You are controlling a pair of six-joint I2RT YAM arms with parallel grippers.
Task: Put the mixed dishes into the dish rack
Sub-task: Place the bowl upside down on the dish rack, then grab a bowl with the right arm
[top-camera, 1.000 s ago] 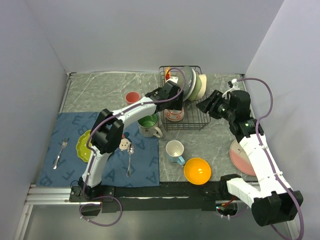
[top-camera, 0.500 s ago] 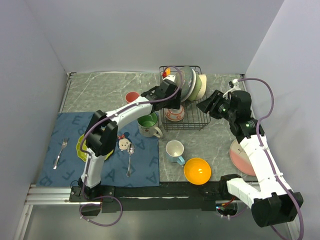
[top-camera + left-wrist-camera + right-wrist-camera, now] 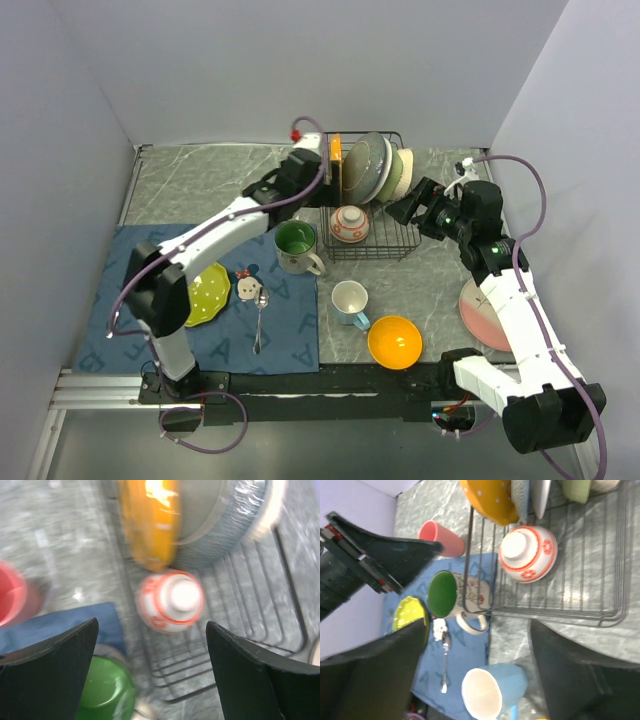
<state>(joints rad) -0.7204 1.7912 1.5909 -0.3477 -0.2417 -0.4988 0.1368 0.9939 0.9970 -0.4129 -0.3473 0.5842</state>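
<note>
The black wire dish rack (image 3: 385,240) holds an upright orange plate (image 3: 335,160) (image 3: 150,520) (image 3: 490,497), a grey plate (image 3: 366,165), stacked bowls (image 3: 398,172) and an upturned red-patterned dish (image 3: 349,223) (image 3: 170,602) (image 3: 527,554). My left gripper (image 3: 275,185) (image 3: 151,625) hangs open and empty just left of the rack, above the pink cup (image 3: 442,539) (image 3: 12,592). At the rack's right side my right gripper (image 3: 408,205) (image 3: 477,625) is open and empty. On the table stand a green-lined mug (image 3: 296,245) (image 3: 455,595), a blue mug (image 3: 350,300) (image 3: 492,690), an orange bowl (image 3: 394,341), a pink plate (image 3: 482,310) and a lime-green plate (image 3: 206,293).
A blue cloth mat (image 3: 290,335) covers the near left of the table, with a spoon (image 3: 260,320) (image 3: 444,665) and a small figurine (image 3: 247,288) on it. White walls close in the table at the back and on both sides.
My left gripper has drawn back left out of the rack, leaving the orange plate upright there. Its elbow swung left, uncovering the lime-green plate. The right jaws have spread wider.
</note>
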